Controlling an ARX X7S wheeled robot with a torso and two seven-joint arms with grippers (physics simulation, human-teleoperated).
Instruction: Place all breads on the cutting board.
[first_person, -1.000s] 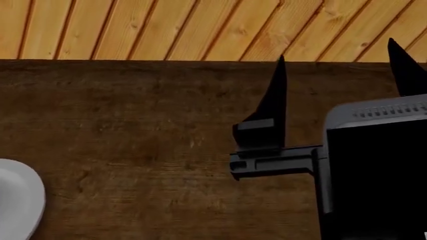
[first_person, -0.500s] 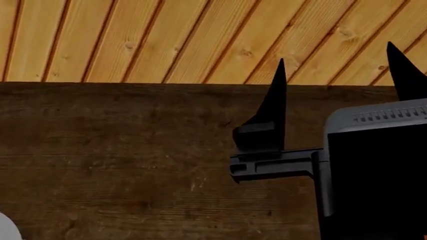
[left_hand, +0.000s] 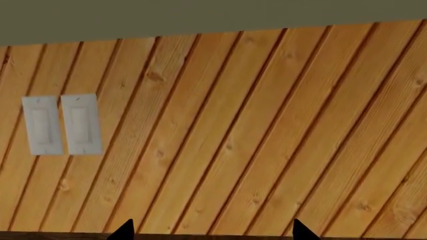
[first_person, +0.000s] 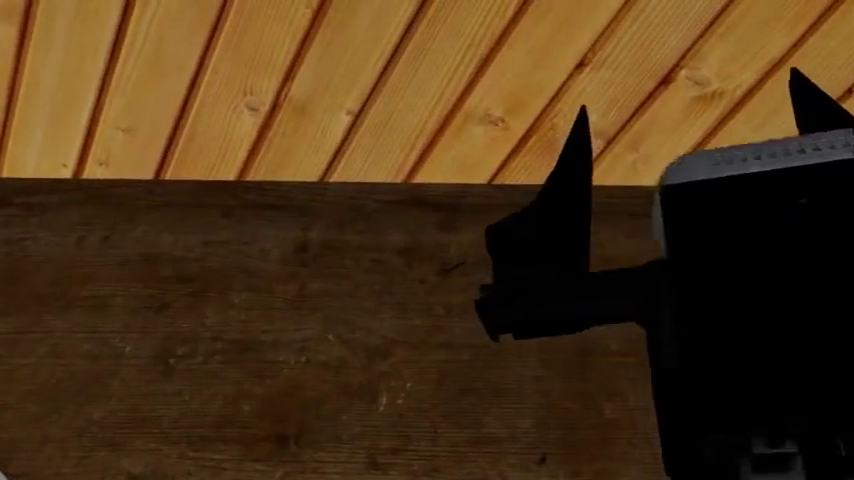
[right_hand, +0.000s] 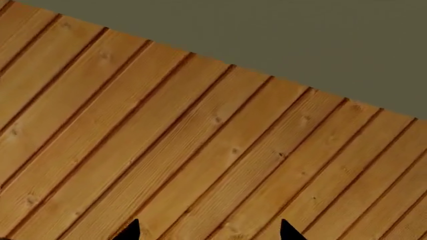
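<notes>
Breads and cutting board: none in any view. Right gripper (first_person: 694, 115) is raised over the brown worktop (first_person: 240, 330), fingers spread wide, holding nothing. Left gripper (left_hand: 210, 232) shows only two parted tips facing the plank wall (left_hand: 267, 125), empty. Risk: reaching blind could strike the wall or unseen items.

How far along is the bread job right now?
Nothing looks done: no bread or cutting board is in any view, only the dark wooden table and plank wall. Nothing is in hand; the right gripper and the left gripper are open and empty. Finding and moving every bread remains.
</notes>
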